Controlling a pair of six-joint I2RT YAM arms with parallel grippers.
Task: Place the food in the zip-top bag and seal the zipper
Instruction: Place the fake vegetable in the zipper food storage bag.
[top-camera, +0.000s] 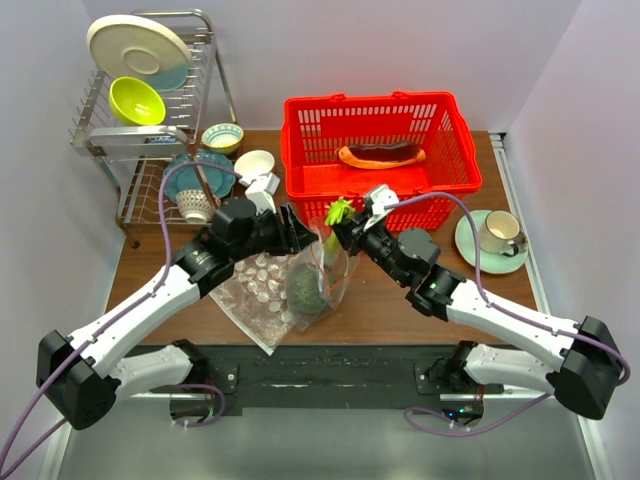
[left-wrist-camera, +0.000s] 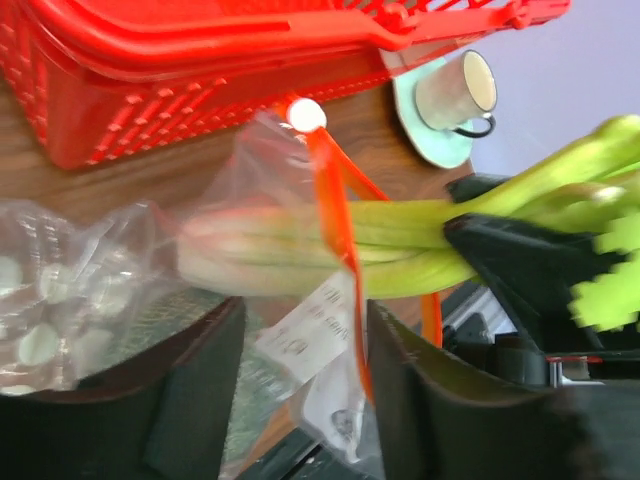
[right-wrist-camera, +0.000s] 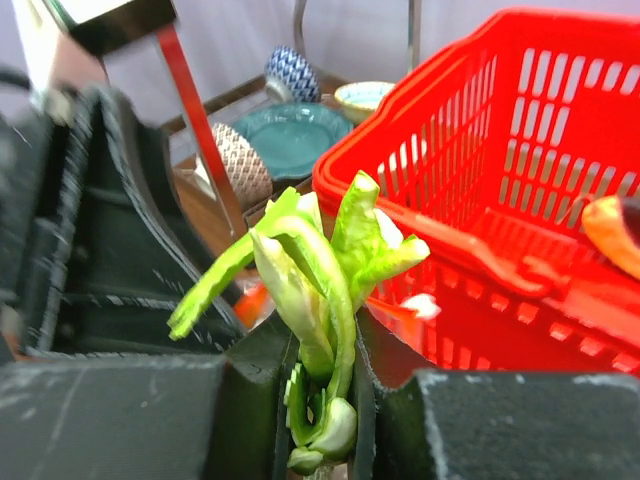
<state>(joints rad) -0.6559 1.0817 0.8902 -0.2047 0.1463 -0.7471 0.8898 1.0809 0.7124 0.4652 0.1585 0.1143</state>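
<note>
- Right gripper (right-wrist-camera: 322, 375) is clamped on the leafy end of the light-green stalks (right-wrist-camera: 330, 270) and holds them across the bag's mouth. The left gripper (left-wrist-camera: 305, 340) has its jaws apart, with bag film in the gap but nothing pinched.
- Red basket (top-camera: 375, 190), behind both arms, holds the red-brown slab (top-camera: 380, 153), which is not yet bagged.
- Zip-top bag (top-camera: 335, 275) stands crumpled between the two grippers, just beside a dotted bag (top-camera: 255, 290).
- Dark green ball (top-camera: 303, 287) appears to sit inside the clear bag.
- Pale stalk ends look blurred through the plastic, so they seem to be partly inside the mouth.
- Zipper (left-wrist-camera: 330, 200) crosses in front of the stalks.
- Risk: with nothing holding the mouth open, the film may sag shut. The stalks could then snag the zipper, push the bag over, or drop outside on release.
</note>
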